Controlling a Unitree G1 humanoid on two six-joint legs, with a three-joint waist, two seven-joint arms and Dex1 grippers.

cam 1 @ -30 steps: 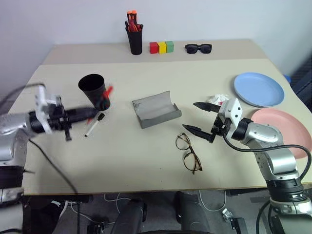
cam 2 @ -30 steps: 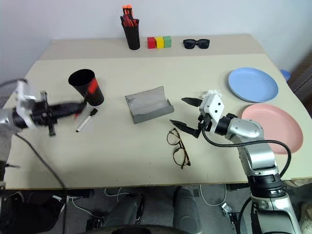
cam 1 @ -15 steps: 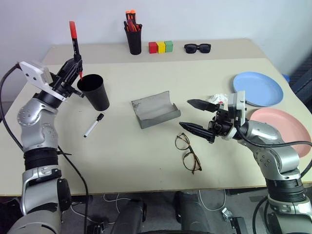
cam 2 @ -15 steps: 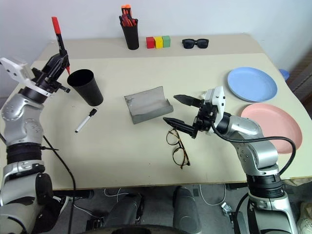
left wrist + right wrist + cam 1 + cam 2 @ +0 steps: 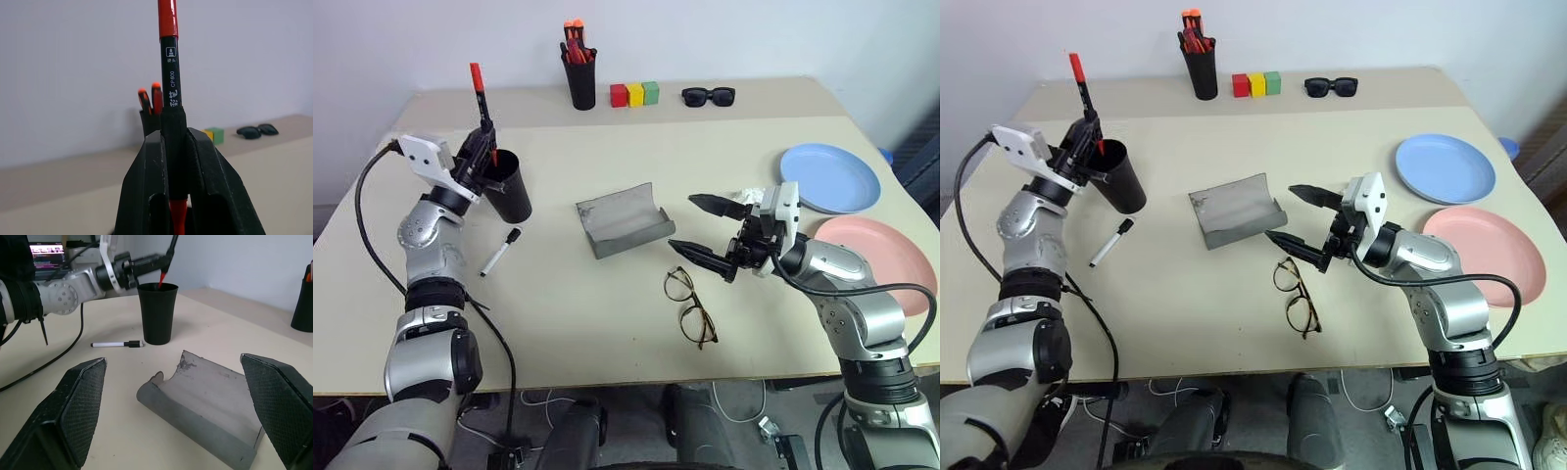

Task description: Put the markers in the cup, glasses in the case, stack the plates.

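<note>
Your left claw (image 5: 481, 149), clamped on the red-capped marker (image 5: 480, 98), has swung from low beside the cup (image 5: 507, 183) to upright over its rim. Your right claw (image 5: 708, 235) gapes empty between the case (image 5: 625, 218) and the plates (image 5: 691, 306), barely shifted. The white marker (image 5: 500, 252) lies on the bench (image 5: 607, 294), near side of the cup.

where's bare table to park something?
Free: the near strip in front of the white marker and left of the glasses; also the stretch between the case and the coloured blocks. Crowded: around the plates and right gripper.
</note>
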